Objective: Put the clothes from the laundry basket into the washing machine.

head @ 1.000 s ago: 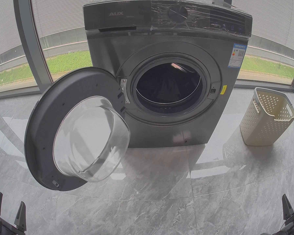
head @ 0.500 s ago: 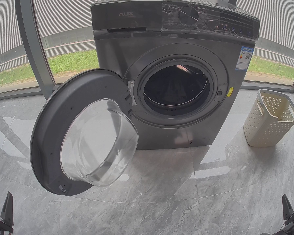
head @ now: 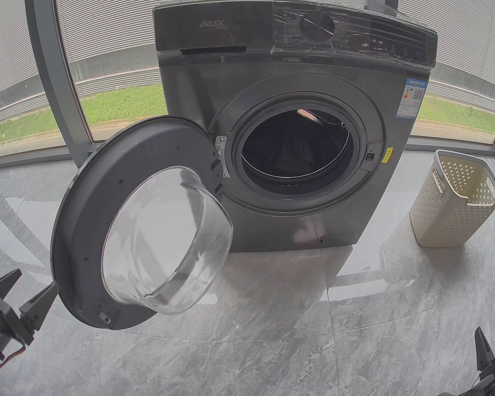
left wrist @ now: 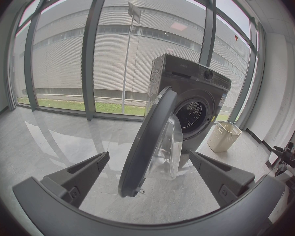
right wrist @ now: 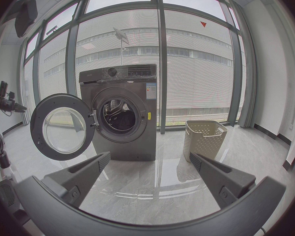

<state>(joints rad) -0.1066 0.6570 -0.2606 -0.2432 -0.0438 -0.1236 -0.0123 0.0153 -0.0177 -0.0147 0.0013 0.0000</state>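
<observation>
Down near you, the left gripper [head: 32,281] and the right gripper [head: 494,323] hang low over the floor [head: 269,325], jaws spread and empty. The left one is just beside the lower edge of the door [head: 110,193], which is swung wide, I judge, to free the drum [head: 297,147] for loading. Farther off, the laundry basket [head: 456,199] stands right of the washing machine [head: 291,72], well apart from the right gripper. The inner wall you can see is bare, and a dark heap [right wrist: 119,119] seems to lie in the drum.

Bare room: tall windows [head: 110,39], washing machine [head: 335,221], marble floor [head: 291,325].
</observation>
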